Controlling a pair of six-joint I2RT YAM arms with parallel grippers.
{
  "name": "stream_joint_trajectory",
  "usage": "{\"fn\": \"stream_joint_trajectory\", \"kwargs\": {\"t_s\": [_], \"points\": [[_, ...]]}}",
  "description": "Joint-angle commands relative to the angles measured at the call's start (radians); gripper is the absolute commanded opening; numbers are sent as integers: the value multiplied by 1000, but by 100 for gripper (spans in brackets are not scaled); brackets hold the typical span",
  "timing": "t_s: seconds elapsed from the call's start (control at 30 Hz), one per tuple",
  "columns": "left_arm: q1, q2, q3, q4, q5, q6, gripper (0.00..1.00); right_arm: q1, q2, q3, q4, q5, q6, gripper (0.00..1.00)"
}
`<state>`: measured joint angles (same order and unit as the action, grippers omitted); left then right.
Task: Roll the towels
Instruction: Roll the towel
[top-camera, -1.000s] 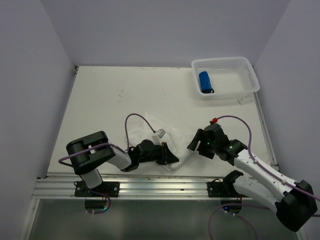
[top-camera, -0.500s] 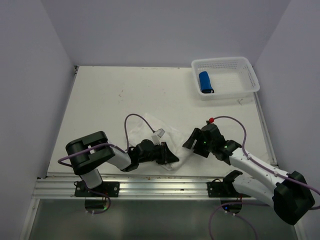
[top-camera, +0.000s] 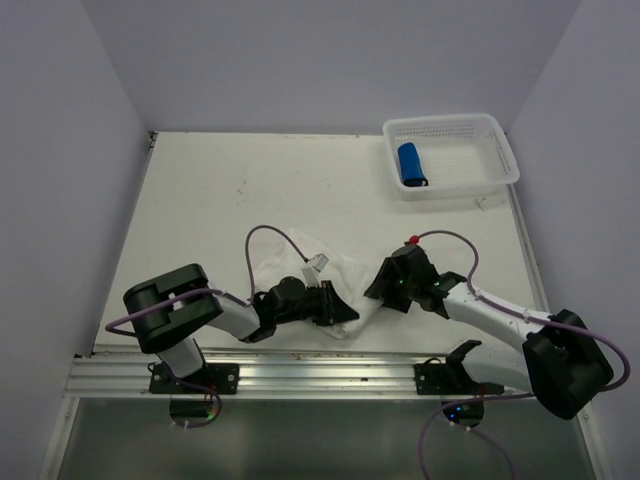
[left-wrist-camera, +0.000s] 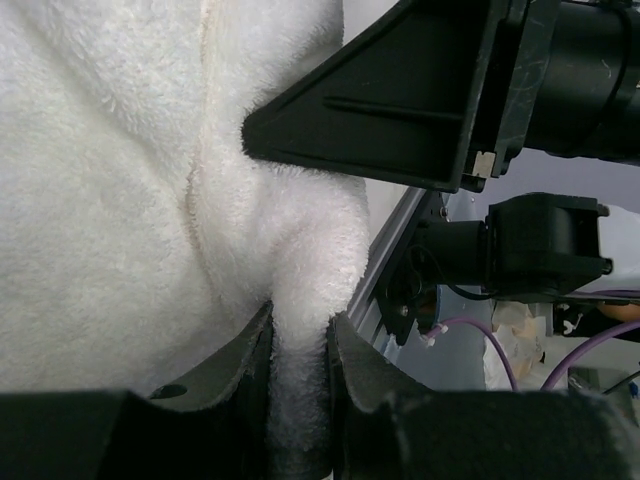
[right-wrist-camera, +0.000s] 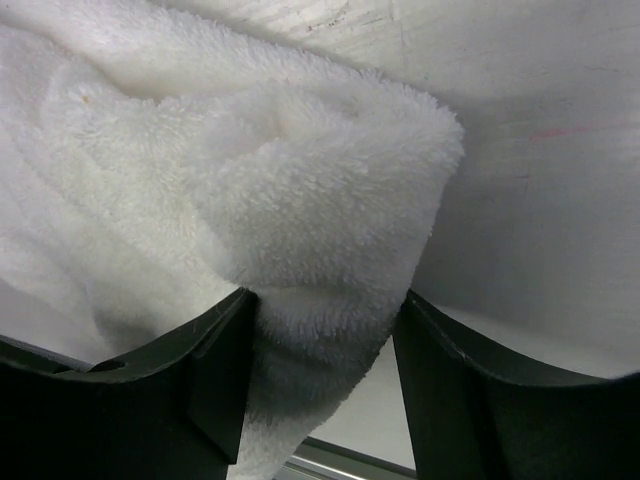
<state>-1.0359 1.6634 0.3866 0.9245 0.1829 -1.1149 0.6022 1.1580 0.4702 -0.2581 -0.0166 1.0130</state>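
The left arm lies low along the near edge of the bench (top-camera: 220, 200). Its end effector (top-camera: 334, 308) points right, and its jaws are drawn close together, pinching a fold of the white towel (top-camera: 345, 272). In the left wrist view, the two fingers (left-wrist-camera: 352, 362) grip a narrow ridge of the pile, and the rest of the towel spreads up and to the left.

The white towel lies bunched on the bench between the two arms, near the front edge.

The right end effector (top-camera: 386, 290) meets the towel's right side. In the right wrist view, its jaws stand apart on either side of a rounded, bunched corner of the towel. The left finger (right-wrist-camera: 225, 375) touches the pile. The jaws do not clamp the corner yet.

At the far right corner stands the basket (top-camera: 500, 150). The blue towel (top-camera: 411, 163) lies rolled inside it, at its left end.
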Motion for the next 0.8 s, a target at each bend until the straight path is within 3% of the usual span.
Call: {"fn": "stream_joint_trajectory", "kwargs": {"t_s": [0.0, 0.03, 0.1, 0.13, 0.23, 0.37, 0.43, 0.77], "points": [[4, -50, -3, 60, 12, 7, 13, 5, 31, 50, 13, 43, -11, 57], [2, -51, -5, 60, 13, 12, 14, 5, 41, 68, 10, 43, -14, 46], [2, -56, -11, 53, 12, 18, 20, 5, 57, 96, -10, 47, -33, 36], [2, -57, -12, 47, 12, 30, 23, 5, 65, 132, -53, 53, -40, 26], [-1, -76, -17, 2, 0, 58, 39, 5, 98, 201, -150, 89, -66, 12], [-19, -126, -2, -102, -39, 121, 64, 5, 141, 255, -225, 107, -83, 4], [-44, -151, 17, -162, -83, 171, 68, 5, 172, 275, -250, 112, -88, 0], [-171, -335, 207, -593, -428, 466, 89, 7, 236, 331, -317, 96, -102, 0]]}}
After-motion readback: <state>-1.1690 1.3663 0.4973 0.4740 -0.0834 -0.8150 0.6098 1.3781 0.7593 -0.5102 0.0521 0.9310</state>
